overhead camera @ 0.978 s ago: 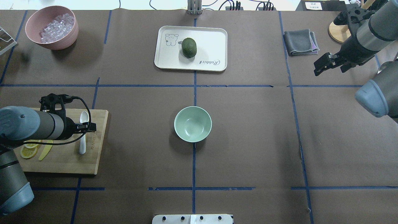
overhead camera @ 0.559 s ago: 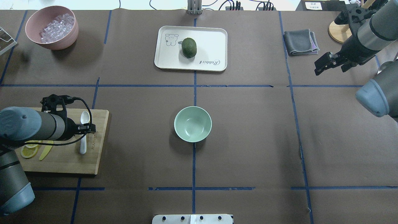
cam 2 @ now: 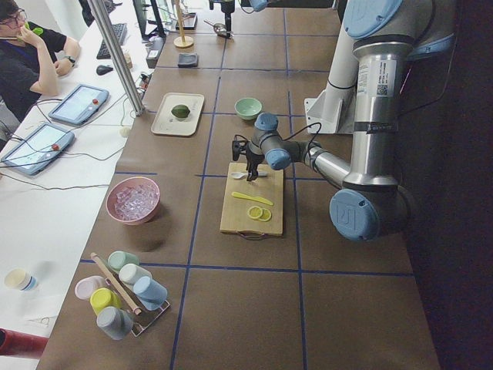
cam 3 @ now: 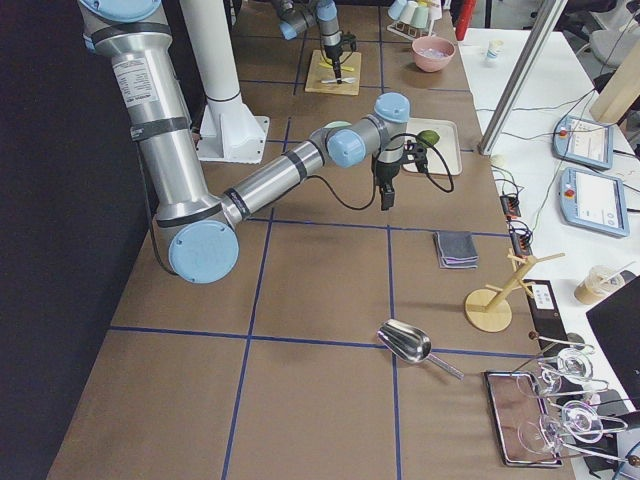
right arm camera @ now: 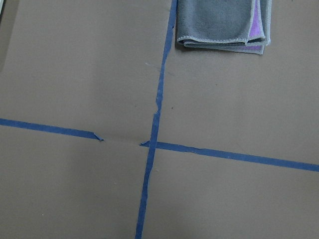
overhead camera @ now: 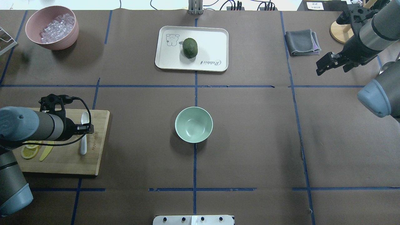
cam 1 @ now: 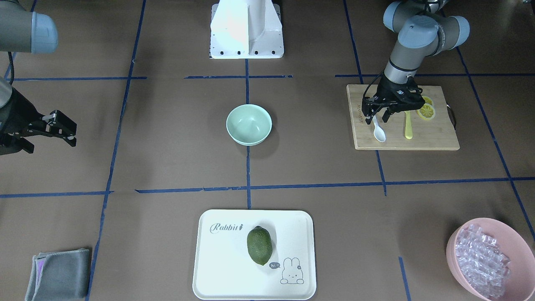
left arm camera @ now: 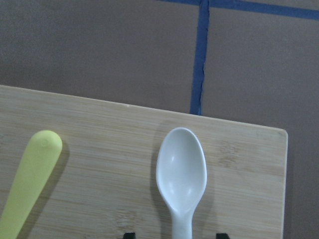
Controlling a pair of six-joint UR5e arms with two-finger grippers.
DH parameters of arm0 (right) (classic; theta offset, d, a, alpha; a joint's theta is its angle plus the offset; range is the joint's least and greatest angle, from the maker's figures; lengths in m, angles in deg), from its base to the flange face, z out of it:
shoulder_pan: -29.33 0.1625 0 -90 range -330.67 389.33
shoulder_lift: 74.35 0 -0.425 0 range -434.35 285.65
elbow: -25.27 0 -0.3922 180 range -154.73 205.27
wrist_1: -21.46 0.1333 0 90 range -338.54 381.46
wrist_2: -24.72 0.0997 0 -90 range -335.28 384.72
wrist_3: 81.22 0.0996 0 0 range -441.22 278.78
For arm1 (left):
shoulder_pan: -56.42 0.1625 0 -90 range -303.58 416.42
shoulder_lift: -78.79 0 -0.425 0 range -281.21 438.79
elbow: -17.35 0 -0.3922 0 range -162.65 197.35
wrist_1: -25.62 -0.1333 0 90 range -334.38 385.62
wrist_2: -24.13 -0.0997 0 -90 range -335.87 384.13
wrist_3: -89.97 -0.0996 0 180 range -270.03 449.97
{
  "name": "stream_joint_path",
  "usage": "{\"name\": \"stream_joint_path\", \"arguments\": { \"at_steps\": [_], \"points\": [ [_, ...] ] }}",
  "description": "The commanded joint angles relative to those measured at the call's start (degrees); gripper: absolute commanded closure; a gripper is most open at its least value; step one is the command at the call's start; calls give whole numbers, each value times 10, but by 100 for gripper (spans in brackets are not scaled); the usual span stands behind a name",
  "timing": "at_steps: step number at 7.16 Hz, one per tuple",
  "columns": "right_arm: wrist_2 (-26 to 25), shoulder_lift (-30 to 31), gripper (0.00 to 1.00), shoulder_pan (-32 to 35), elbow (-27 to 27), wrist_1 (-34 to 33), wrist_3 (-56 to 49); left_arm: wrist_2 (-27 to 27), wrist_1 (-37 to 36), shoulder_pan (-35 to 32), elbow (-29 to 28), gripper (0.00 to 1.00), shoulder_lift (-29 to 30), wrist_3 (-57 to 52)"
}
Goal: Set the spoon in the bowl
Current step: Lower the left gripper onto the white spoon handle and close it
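Note:
The white spoon (overhead camera: 84,118) lies on the wooden cutting board (overhead camera: 67,161), scoop pointing away from the robot. It also shows in the front view (cam 1: 379,133) and the left wrist view (left arm camera: 181,172). My left gripper (overhead camera: 85,128) is partly open and low over the board. Its fingertips (left arm camera: 130,234) straddle the spoon's handle and are closing on it. The mint-green bowl (overhead camera: 193,124) stands empty at the table's middle, well to the right of the board. My right gripper (overhead camera: 323,64) is open and empty, hovering at the far right.
A yellow knife (overhead camera: 46,150) and lemon slices (overhead camera: 28,152) lie on the board beside the spoon. A pink bowl of ice-like pieces (overhead camera: 52,27) stands at the far left. A white tray (overhead camera: 215,40) holds a green fruit (overhead camera: 190,47). A grey cloth (overhead camera: 302,42) lies at the far right.
My left gripper has begun to close around the spoon's handle. My right gripper has not moved. The spoon and bowl have not moved.

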Motion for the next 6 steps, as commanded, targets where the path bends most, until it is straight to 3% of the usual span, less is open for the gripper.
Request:
{"name": "stream_joint_path", "arguments": {
  "at_steps": [1,3,5,6],
  "points": [
    [0,0,0,0,0,0,0,0,0,0,1,40,1,0],
    [0,0,0,0,1,0,1,0,0,1,1,44,0,0],
    [0,0,0,0,1,0,2,0,0,0,1,63,-2,0],
    [0,1,0,0,0,0,3,-1,-1,0,1,77,-2,1]
  ]
}}
